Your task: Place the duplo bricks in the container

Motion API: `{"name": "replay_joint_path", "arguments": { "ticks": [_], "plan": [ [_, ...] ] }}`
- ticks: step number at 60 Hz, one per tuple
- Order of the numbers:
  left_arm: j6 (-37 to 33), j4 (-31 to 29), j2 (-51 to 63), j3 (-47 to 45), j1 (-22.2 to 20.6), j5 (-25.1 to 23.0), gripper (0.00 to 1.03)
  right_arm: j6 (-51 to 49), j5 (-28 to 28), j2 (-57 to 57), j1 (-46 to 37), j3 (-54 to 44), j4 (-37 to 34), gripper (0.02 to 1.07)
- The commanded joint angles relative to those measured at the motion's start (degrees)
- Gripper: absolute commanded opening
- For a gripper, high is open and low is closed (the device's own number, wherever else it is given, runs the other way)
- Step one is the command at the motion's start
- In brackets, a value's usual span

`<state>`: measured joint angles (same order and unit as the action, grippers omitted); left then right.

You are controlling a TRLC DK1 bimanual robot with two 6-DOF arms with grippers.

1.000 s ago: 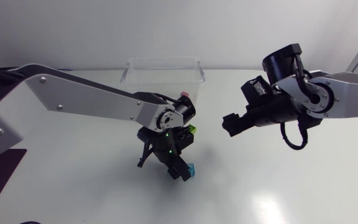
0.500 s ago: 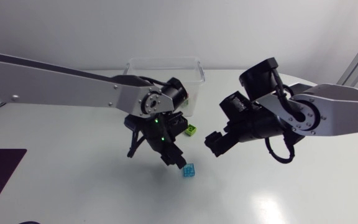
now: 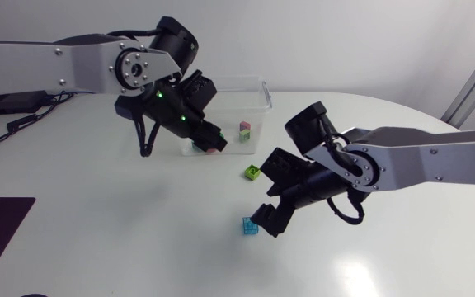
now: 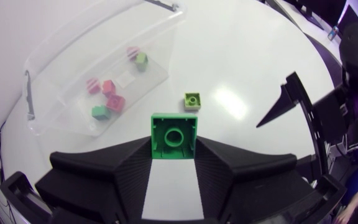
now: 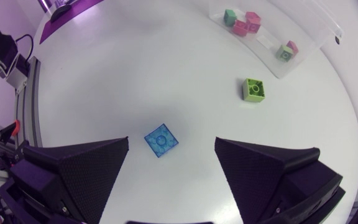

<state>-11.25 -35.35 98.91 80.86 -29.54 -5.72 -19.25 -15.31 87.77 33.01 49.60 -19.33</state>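
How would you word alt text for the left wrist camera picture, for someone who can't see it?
The left gripper is shut on a green brick. Ahead of it lie a lime brick and a clear container holding several bricks.

The white table [image 3: 97, 231] bears a clear container [image 3: 263, 91], a lime brick [image 3: 253, 172] and a blue brick [image 3: 250, 226].

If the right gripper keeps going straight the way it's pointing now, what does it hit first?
Most likely the blue brick, lying on the table just ahead of the right gripper, roughly centred between its open fingers. Depth is hard to judge, but nothing else shows in that line.
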Motion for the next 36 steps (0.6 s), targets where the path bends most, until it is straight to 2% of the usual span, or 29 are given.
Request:
{"name": "replay_joint_path", "arguments": {
  "ticks": [1, 17, 22, 36],
  "plan": [
    [2.37, 2.31, -1.18, 1.85, 1.24, 0.53, 0.31, -5.1, -1.48, 1.71, 0.3, 0.93, -0.97, 1.02],
    [5.36, 6.53, 1.19, 5.71, 3.35, 2.46, 0.31, -14.42, -5.87, 6.28, -0.41, 5.24, -6.24, 1.02],
    [6.32, 9.69, 1.28, 6.24, 3.96, 3.17, 0.31, -16.44, -6.05, 6.89, -0.32, 5.59, -7.21, 1.02],
    [8.26, 11.89, 6.47, 11.69, 7.13, 3.61, 0.31, -21.45, -6.13, 9.26, -0.14, 6.65, -8.44, 1.02]
  ]
}}
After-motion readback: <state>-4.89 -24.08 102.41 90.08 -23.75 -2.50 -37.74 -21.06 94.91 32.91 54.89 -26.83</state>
